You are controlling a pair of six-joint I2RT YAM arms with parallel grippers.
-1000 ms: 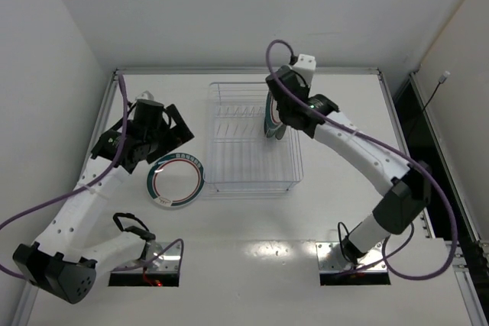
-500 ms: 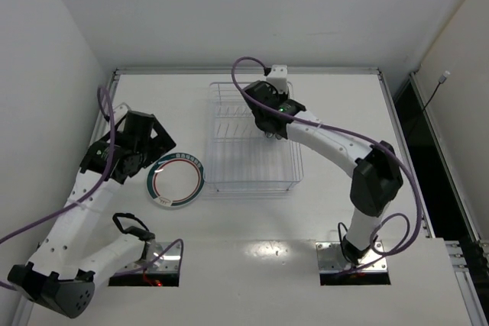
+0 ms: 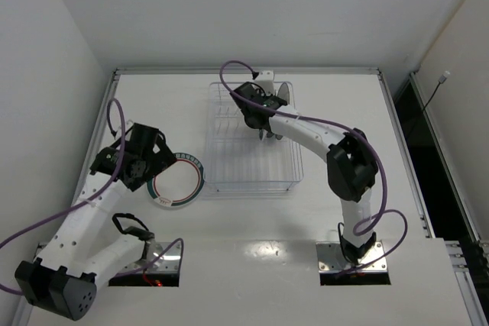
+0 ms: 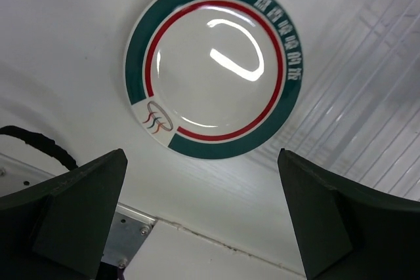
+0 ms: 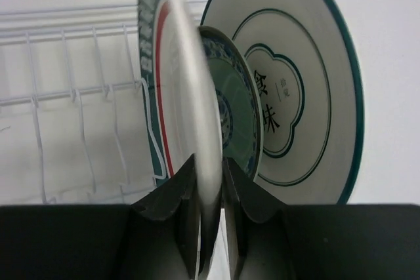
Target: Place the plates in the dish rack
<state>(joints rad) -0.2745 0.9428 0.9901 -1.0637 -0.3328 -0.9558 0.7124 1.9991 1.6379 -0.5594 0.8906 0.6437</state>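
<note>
The right gripper [image 5: 210, 170] is closed on the near edge of a held plate [image 5: 180, 96], one finger [image 5: 176, 191] on each face. This plate has a green and red band, stands upright and is seen edge-on over the far part of the rack [image 3: 252, 186]. I cannot tell whether it sits between the tines. Just behind it a teal plate [image 5: 235, 119] stands upright, and behind that a big plate [image 5: 298, 96], white with green rings. Whether the three touch I cannot tell.

The left gripper [image 4: 200, 162] hangs wide open and holds nothing. It is above a flat plate [image 4: 213, 67], which also has a green and red band. That plate lies on the table [image 3: 252, 223], just left of the rack's near left corner.
</note>
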